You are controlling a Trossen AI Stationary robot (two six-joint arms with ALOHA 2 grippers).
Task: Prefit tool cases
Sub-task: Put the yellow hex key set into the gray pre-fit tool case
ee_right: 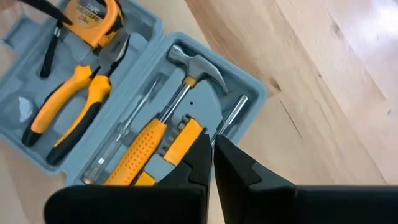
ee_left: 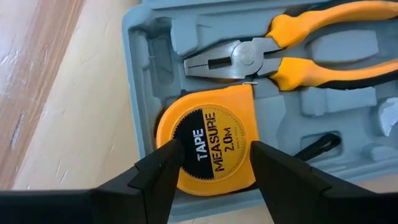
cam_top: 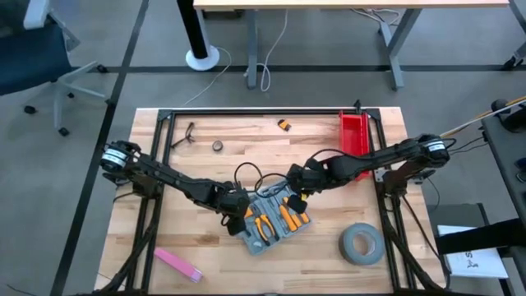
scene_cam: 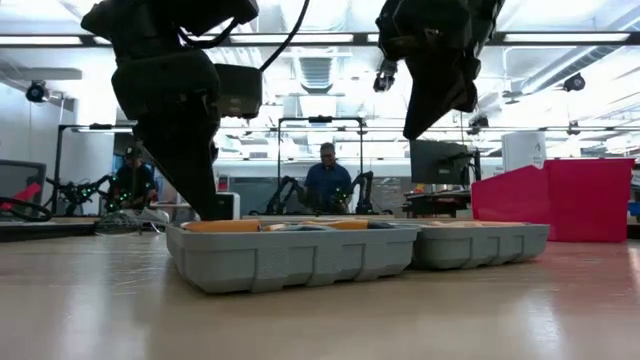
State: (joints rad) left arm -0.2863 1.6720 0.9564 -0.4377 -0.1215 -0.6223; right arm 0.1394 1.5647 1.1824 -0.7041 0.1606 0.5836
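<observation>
The blue-grey tool case [cam_top: 256,241] lies open and flat on the table, both halves up [scene_cam: 290,258]. Orange-handled pliers [ee_left: 298,53], an orange tape measure [ee_left: 208,134] and a hammer [ee_right: 193,71] sit in its moulded recesses. My left gripper [ee_left: 214,162] is open and low over the case's left half, one finger on each side of the tape measure. My right gripper [ee_right: 211,149] is shut and hovers above the case's right half [ee_right: 249,81], near its outer edge, by the chrome bar and the yellow bit holder; in the low view it [scene_cam: 425,125] hangs clear of the case. My left gripper comes down at the tape measure from above, with its fingers [ee_left: 165,165] beside the round body's two flanks [ee_left: 180,186]. I cannot tell whether they touch it. The tape measure lies flat in its recess.
A red bin [cam_top: 354,131] stands at the table's far right, a grey tape roll [cam_top: 362,244] near right, a pink strip [cam_top: 177,264] near left. Small parts [cam_top: 283,125] [cam_top: 218,146] lie toward the far edge. A person [scene_cam: 325,175] sits in the room behind.
</observation>
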